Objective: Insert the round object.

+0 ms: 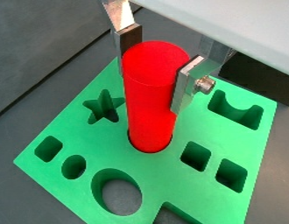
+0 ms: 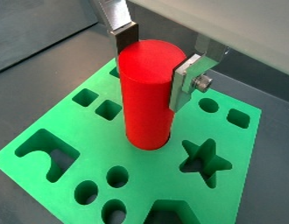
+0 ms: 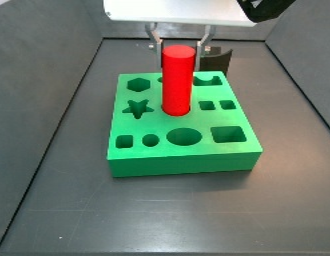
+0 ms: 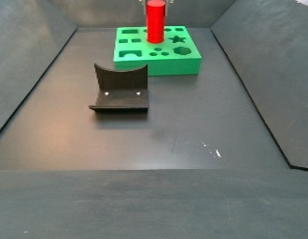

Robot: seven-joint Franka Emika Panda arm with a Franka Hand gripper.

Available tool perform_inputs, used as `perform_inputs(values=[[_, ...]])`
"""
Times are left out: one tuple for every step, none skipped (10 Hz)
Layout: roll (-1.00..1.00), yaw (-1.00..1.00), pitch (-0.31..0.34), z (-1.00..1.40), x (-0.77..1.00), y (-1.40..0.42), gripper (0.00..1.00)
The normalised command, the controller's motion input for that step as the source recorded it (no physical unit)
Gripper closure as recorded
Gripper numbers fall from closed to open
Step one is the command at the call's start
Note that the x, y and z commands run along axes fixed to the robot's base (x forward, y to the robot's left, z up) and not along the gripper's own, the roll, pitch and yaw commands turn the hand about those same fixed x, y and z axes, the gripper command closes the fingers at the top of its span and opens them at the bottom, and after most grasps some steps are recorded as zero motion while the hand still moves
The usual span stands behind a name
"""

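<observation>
The round object, a tall red cylinder peg [image 1: 150,96], stands upright with its lower end inside a hole in the middle of the green block [image 1: 67,136]. It also shows in a wrist view [image 2: 150,96] and in both side views [image 3: 176,80] [image 4: 156,21]. My gripper [image 1: 158,61] comes down from above and its two silver fingers press the peg's upper part on opposite sides, shut on it. The gripper also shows in a wrist view [image 2: 157,59] and in a side view [image 3: 177,42].
The green block [image 3: 181,160] has several other cut-outs, among them a star [image 1: 102,107], a large round hole [image 1: 117,191] and an arch [image 1: 241,109]. The dark fixture [image 4: 119,89] stands on the grey floor apart from the block [image 4: 169,63]. Dark walls enclose the floor.
</observation>
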Motion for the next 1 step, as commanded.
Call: perform_inputs(values=[[0.00, 0.00, 0.000, 0.00, 0.00, 0.00, 1.00]])
